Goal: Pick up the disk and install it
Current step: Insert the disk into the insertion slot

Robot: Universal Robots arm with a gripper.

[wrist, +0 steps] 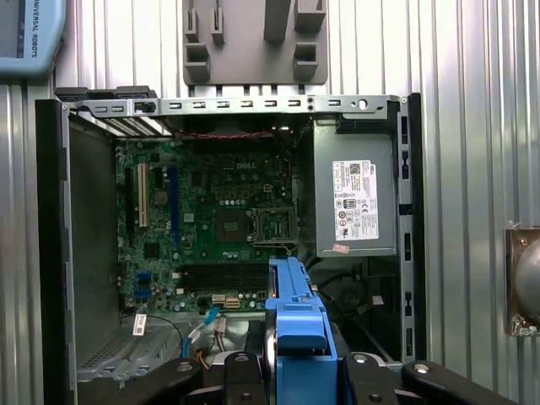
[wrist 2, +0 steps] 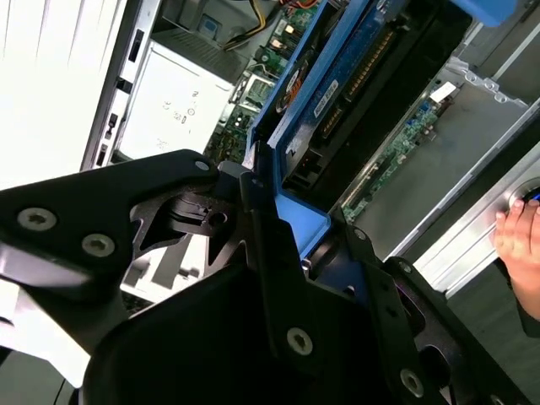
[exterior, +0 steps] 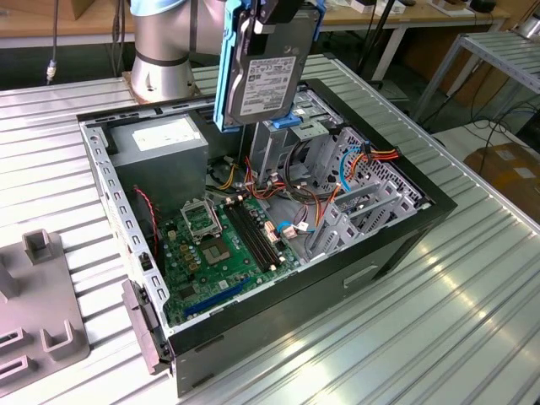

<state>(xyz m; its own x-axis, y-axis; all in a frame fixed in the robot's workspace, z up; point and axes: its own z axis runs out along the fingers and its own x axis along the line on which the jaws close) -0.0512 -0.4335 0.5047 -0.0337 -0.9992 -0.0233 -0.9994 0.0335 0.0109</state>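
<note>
The tool (exterior: 274, 13) is clamped on the disk (exterior: 260, 74), which hangs upright on edge above the open computer case (exterior: 396, 240), at its twelve o'clock in the exterior view; the power supply (exterior: 160, 143) sits at ten.

Top of disk (exterior: 266, 80) cut by exterior view's upper edge; person's hand (wrist 2: 521, 245) cut by second wrist view's edge.

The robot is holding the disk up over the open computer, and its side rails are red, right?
No, the rails are blue, not red. In the exterior view the end effector holds the disk above the open computer.
</note>
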